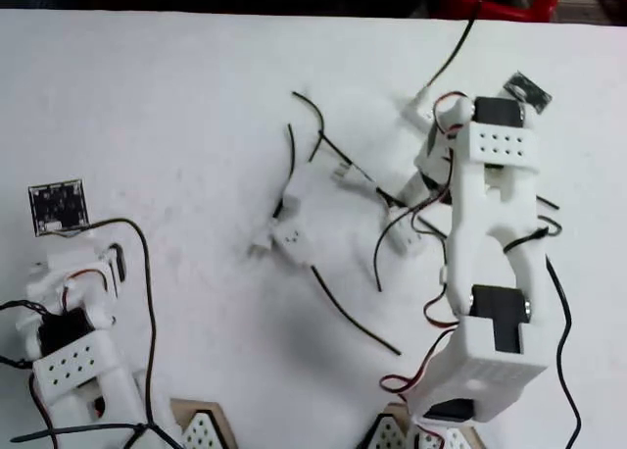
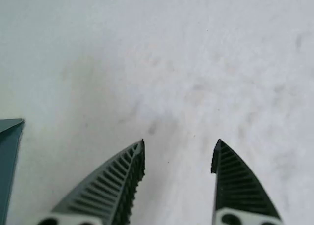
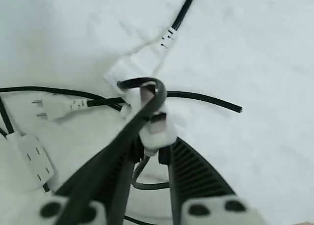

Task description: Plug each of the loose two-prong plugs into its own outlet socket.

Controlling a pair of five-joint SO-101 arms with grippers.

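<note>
White tabletop [image 1: 147, 96]: your right tool [image 3: 156, 145] pinches a plug [image 3: 158, 129] (socket-bound, I'd judge); left tool [image 2: 180, 149] sits open, spare.

Bright, diffuse light washes out the white table [image 1: 147, 96], leaving faint shadows.

No word, number or brand can be read anywhere. A dark square tag [image 1: 59, 206] well left of the outlet socket [image 1: 294, 238] and a second tag [image 1: 526, 89] far off to its upper right carry only fine patterns, too small to make out.
</note>
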